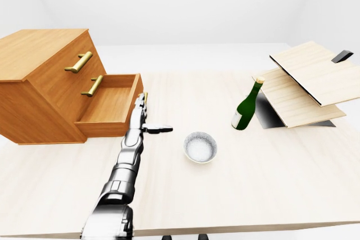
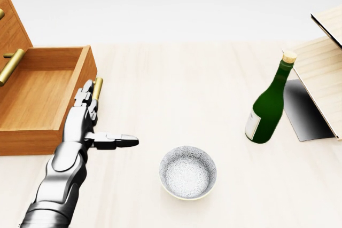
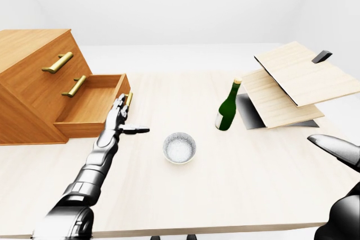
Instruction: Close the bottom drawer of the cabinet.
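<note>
While bottom drawer [image 2: 37, 97] gapes — left robot hand [image 2: 84, 116] flat against front edge.

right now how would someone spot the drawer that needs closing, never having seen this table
In the left-eye view, find the wooden cabinet at the table's left. The bottom drawer is the lowest of its three, the only one pulled out, showing its bare inside. The left hand, fingers open, is by the drawer's front; the two drawers above sit flush, with brass handles.

Perhaps a test bench — bare white walls [image 1: 185, 4]
</note>
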Motion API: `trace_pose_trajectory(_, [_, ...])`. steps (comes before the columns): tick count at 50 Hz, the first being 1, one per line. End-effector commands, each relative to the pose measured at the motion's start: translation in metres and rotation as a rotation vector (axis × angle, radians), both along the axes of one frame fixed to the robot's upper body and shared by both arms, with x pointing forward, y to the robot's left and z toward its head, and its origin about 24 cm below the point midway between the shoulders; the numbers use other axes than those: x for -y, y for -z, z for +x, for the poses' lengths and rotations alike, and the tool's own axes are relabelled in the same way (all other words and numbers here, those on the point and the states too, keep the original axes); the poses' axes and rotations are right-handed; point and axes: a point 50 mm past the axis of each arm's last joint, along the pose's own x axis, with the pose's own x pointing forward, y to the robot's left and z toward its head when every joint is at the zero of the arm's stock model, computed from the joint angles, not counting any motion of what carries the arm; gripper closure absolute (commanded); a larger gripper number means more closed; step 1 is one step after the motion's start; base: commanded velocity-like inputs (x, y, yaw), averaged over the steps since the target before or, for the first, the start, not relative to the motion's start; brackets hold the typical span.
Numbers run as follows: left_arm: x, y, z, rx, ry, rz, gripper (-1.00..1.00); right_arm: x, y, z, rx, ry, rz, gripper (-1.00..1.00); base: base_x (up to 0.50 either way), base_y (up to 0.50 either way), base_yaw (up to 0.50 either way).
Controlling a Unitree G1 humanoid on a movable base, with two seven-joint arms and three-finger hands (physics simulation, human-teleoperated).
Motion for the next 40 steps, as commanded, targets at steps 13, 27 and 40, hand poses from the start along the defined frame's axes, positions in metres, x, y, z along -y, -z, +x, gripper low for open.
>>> trace_pose_trajectory(13, [-0.008,-0.025,0.045,-0.163,-0.003,-0.054,-1.00,-0.003,0.003,0.005,-0.018,-0.025,-0.004,-1.00,0.00,0.00,0.00])
trace_pose_trajectory(27, [-0.017,-0.002,0.033,-0.232,-0.014,-0.045,-1.00,-0.006,0.006,0.008,-0.033,-0.032,-0.011,-1.00,0.00,0.00,0.00])
trace_pose_trajectory(40, [-0.015,0.021,0.021,-0.297,-0.024,-0.054,-1.00,-0.006,0.009,0.010,-0.050,-0.031,-0.014,-1.00,0.00,0.00,0.00])
